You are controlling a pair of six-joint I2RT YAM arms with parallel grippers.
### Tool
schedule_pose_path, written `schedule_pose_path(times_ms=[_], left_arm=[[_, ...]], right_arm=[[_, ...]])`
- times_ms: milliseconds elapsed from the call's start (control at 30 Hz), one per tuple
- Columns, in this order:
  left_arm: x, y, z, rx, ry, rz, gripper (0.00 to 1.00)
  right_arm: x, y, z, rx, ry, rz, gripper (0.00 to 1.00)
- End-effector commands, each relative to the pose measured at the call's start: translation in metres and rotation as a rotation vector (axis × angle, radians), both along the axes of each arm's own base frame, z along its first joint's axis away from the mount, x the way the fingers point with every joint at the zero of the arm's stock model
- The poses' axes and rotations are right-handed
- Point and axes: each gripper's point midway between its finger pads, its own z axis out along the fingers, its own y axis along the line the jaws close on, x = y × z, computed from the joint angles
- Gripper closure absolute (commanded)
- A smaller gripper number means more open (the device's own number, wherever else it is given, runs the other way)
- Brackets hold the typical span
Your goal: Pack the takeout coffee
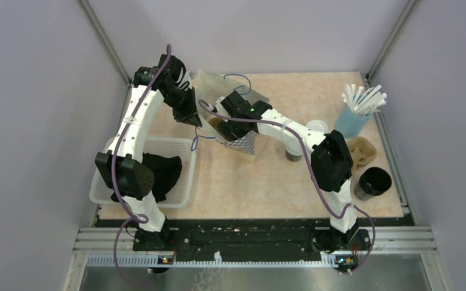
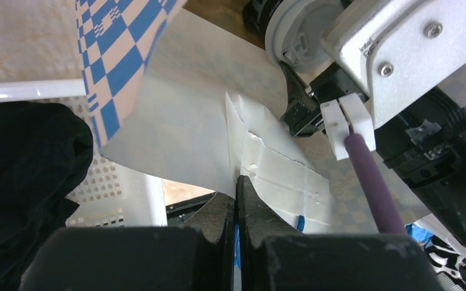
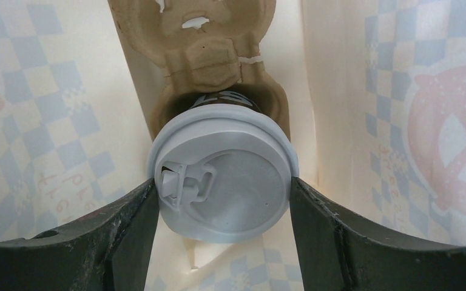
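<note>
One takeout coffee cup [image 3: 230, 176], dark-sided with a pale grey lid, sits in a brown pulp carrier [image 3: 218, 54] inside the checked paper bag [image 3: 48, 109]. My right gripper [image 3: 222, 183] reaches into the bag [image 1: 218, 88] and is shut on this cup, a finger against each side of the lid. My left gripper [image 2: 238, 185] is shut on the bag's paper edge [image 2: 182, 133], holding it up at the bag's left side [image 1: 191, 118]. A second lidded cup [image 1: 292, 154] stands on the table, partly hidden under the right arm.
A white basket [image 1: 179, 145] with a black cloth stands at the left. At the right are a loose white lid [image 1: 317, 126], a blue cup of straws [image 1: 355, 115], a spare brown carrier [image 1: 364, 151] and a lidless black cup [image 1: 373, 182].
</note>
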Motion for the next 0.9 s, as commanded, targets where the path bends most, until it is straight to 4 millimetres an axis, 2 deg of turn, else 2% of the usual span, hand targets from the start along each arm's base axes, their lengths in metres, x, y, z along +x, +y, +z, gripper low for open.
schedule_pose_path(times_ms=[0,267,500,633,867], left_arm=[[0.01,-0.003,0.006,-0.025,-0.02,-0.011,0.96],[0.01,-0.004,0.003,-0.034,-0.004,-0.006,0.96],[0.011,-0.003,0.005,-0.033,-0.013,-0.001,0.96],[0.011,-0.004,0.007,-0.039,-0.015,0.003,0.96],[0.013,-0.005,0.011,-0.052,-0.037,0.01,0.91]], right_arm=[[-0.025,-0.034,-0.069,-0.142,0.184,-0.054,0.72],[-0.045,-0.061,-0.113,-0.224,0.265,-0.103,0.73],[-0.049,-0.079,-0.135,-0.28,0.298,-0.133,0.74],[-0.043,-0.074,-0.119,-0.257,0.276,-0.139,0.72],[-0.02,-0.033,-0.045,-0.107,0.174,-0.138,0.58]])
